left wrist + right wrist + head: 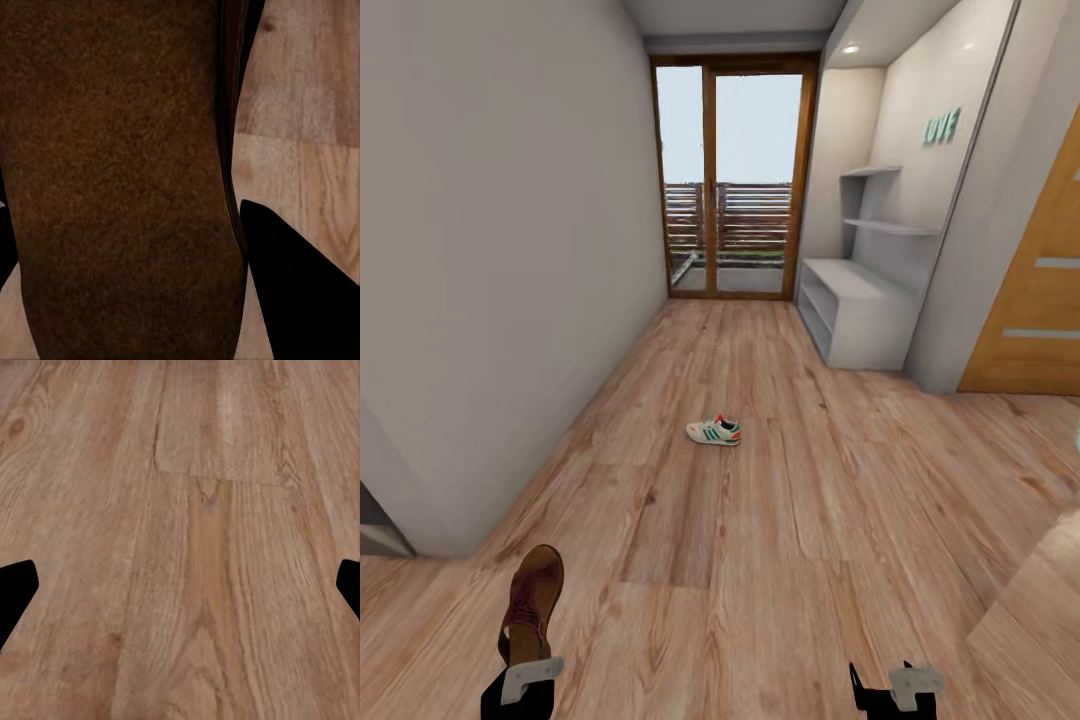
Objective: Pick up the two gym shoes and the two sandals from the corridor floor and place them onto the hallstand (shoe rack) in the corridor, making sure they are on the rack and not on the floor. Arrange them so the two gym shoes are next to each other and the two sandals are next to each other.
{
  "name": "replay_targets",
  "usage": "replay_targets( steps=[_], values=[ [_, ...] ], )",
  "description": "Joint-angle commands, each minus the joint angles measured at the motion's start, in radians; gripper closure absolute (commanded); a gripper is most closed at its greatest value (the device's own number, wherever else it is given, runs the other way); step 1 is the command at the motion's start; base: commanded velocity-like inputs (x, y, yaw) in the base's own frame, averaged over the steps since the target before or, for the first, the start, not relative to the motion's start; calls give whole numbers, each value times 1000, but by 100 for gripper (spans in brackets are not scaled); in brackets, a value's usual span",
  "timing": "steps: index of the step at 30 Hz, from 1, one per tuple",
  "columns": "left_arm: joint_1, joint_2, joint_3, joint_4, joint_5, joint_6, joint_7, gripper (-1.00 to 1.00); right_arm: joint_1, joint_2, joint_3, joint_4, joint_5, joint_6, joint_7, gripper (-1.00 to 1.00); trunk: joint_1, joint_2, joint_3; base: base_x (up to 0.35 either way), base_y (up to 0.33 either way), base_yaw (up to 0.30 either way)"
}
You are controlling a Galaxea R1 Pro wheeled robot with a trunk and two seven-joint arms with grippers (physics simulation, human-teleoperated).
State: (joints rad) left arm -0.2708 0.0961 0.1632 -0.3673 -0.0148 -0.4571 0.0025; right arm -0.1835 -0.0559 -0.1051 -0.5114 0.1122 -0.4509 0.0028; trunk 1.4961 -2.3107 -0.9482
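One gym shoe (713,431), white with green stripes and a red-orange heel, lies on the corridor floor (780,520) mid-corridor. My left gripper (525,650) at the bottom left is shut on a dark reddish-brown sandal (533,598), held up off the floor. In the left wrist view the sandal's brown sole (120,180) sits close to the lens beside one black finger (300,292). My right gripper (882,688) at the bottom right is open, its fingertips (15,585) wide apart over bare planks. The pale grey hallstand (860,305) with mint letters stands at the far right.
A glass door with a wooden frame (732,180) closes the corridor's far end. A white wall (500,250) runs along the left, and a wooden door (1040,300) stands on the right past the hallstand. A pale wooden surface (1040,610) juts in at the lower right.
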Motion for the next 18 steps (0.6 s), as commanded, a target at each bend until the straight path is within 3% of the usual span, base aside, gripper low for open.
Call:
replay_targets(
  steps=[1,18],
  values=[
    [-1,0,2,1,-4,-3,1,100,-1,1,-5,1,10,-3,0,-100,0,0,-1,338,0,0],
    [-1,1,2,0,-4,-3,1,100,-1,2,-4,3,12,-4,0,-100,0,0,-1,338,-28,0]
  ],
)
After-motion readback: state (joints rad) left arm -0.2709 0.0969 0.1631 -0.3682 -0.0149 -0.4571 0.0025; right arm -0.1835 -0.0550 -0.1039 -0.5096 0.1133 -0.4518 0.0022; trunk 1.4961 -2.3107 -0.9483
